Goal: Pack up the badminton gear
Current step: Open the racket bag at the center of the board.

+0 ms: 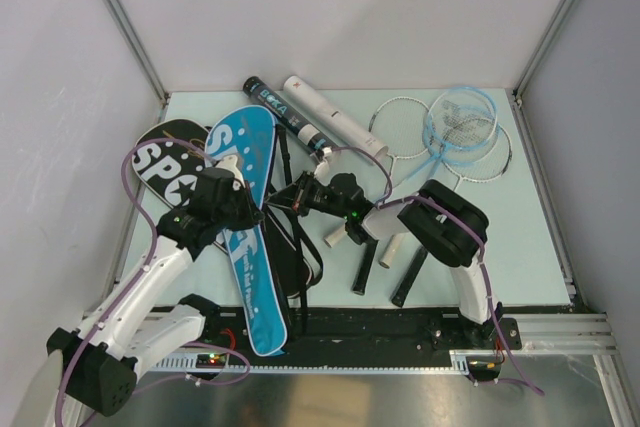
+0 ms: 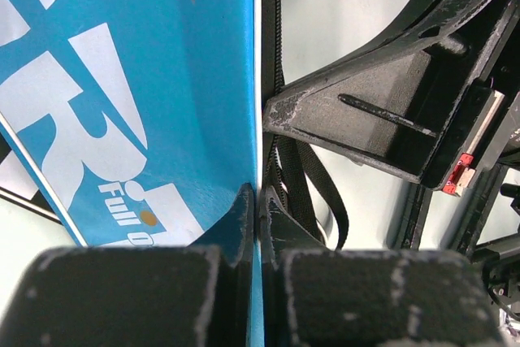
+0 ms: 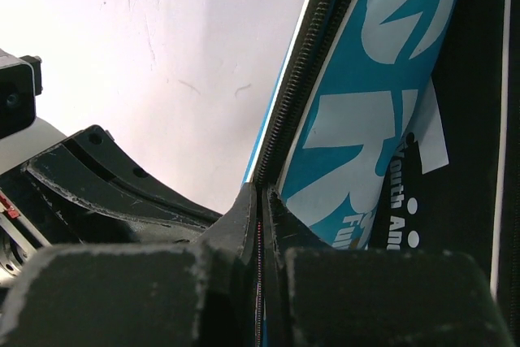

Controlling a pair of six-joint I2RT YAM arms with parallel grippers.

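Left gripper (image 2: 258, 210) jaws clamped on blue racket bag (image 1: 254, 282) edge, right gripper (image 3: 260, 205) jaws clamped on its zipper edge, black SPORT bag (image 1: 163, 155) alongside

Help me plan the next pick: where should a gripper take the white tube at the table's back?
Probably around its far half, from straight above, jaws across its width. The white tube lies flat and diagonal; the black tube runs alongside with a gap, and the rackets crowd its near end.
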